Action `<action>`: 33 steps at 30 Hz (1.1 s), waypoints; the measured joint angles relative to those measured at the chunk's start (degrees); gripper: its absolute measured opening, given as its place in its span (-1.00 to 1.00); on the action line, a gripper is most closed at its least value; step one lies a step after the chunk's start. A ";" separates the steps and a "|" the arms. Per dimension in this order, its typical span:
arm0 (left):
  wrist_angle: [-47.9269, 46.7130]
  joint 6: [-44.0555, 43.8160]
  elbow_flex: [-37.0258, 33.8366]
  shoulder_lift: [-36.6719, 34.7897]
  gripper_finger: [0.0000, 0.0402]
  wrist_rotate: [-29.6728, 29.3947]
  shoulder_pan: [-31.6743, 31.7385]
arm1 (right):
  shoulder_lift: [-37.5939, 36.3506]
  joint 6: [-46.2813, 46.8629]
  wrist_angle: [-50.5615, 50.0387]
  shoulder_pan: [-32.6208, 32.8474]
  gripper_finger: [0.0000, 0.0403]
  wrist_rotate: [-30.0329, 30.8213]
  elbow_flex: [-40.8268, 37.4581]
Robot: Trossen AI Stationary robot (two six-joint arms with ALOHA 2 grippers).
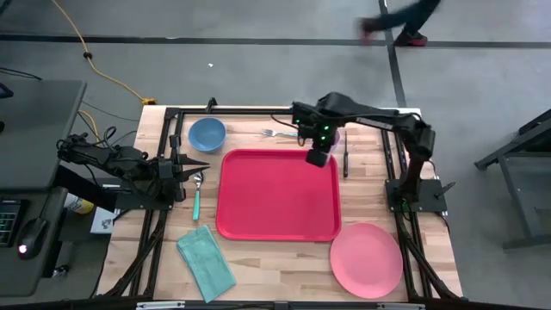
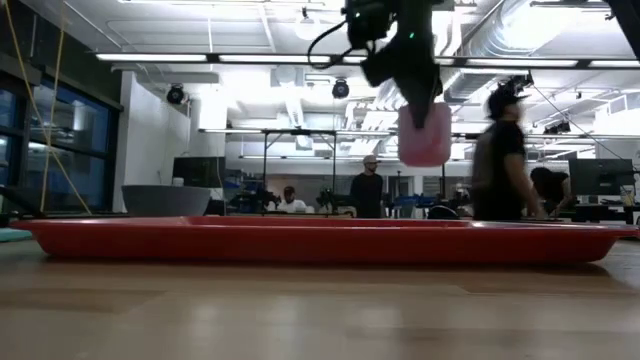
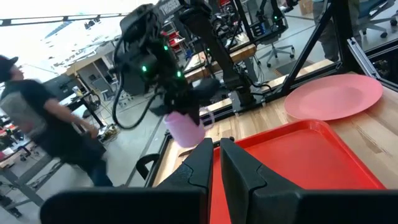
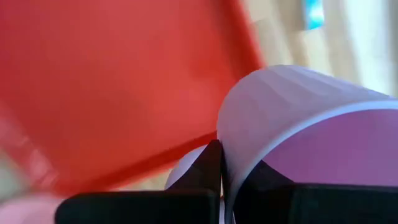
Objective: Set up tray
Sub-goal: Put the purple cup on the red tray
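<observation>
Right gripper (image 1: 318,158) hangs in the air above the far right corner of the tray (image 1: 277,198), its fingers pinched together on the rim of a pale pink cup (image 2: 425,135). From table height, the cup hangs well clear of the tray, with open air between them. From the right wrist camera, the cup's wall and rim sit between the two dark fingers, with red tray surface beyond. The large red tray lies flat in the middle of the wooden table (image 1: 284,258). Left gripper (image 1: 191,167) waits high above the left side of the table, just beside the tray's left edge, its fingers nearly together and holding nothing. Around the tray lie a blue bowl (image 1: 207,133) at the far left, a round pink plate (image 1: 366,258) at the near right, and a teal cloth (image 1: 207,261) at the near left
</observation>
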 joint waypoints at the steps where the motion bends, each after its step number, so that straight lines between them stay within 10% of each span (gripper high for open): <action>1: 0.00 0.00 0.00 -0.02 -0.70 0.00 0.01 | 0.39 1.13 1.29 0.39 -1.00 1.51 -0.52; 33: -0.09 0.63 0.00 -0.02 -0.70 -0.04 0.02 | 0.54 6.42 21.21 5.56 -1.00 -6.43 -19.40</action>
